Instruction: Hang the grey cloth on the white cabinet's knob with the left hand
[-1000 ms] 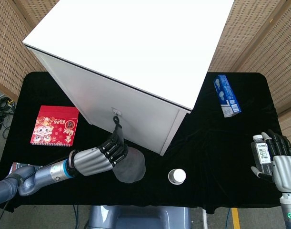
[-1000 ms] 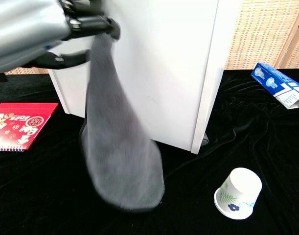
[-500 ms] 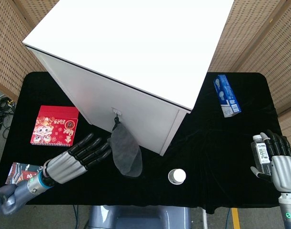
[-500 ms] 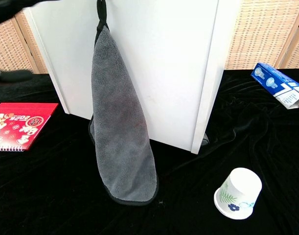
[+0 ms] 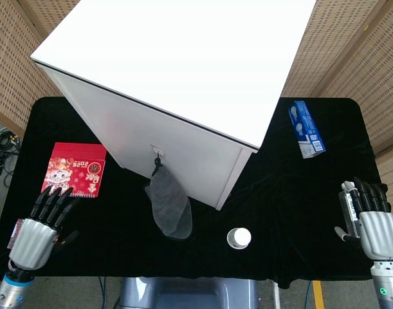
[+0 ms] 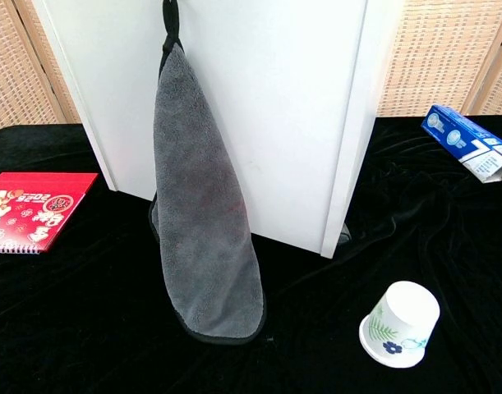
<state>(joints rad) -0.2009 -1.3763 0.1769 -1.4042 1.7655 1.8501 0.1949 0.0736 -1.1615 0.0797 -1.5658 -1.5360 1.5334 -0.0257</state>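
The grey cloth (image 5: 169, 209) hangs by its black loop from the small knob (image 5: 158, 156) on the front of the white cabinet (image 5: 183, 58). In the chest view the cloth (image 6: 205, 213) drapes straight down the cabinet (image 6: 283, 107) front, and its bottom edge reaches the black tablecloth. My left hand (image 5: 43, 222) is far to the left near the table's front edge, fingers spread, holding nothing and well apart from the cloth. My right hand (image 5: 371, 217) rests at the front right with fingers stretched out. Neither hand shows in the chest view.
A red calendar (image 5: 75, 168) lies left of the cabinet. A paper cup (image 5: 238, 238) stands in front of the cabinet's right corner. A blue box (image 5: 306, 129) sits at the back right. A small bottle (image 5: 348, 205) is held in my right hand.
My left hand let go of the cloth and drew back to the front left of the table. The cloth stays hanging on the knob. The right hand shifted slightly left.
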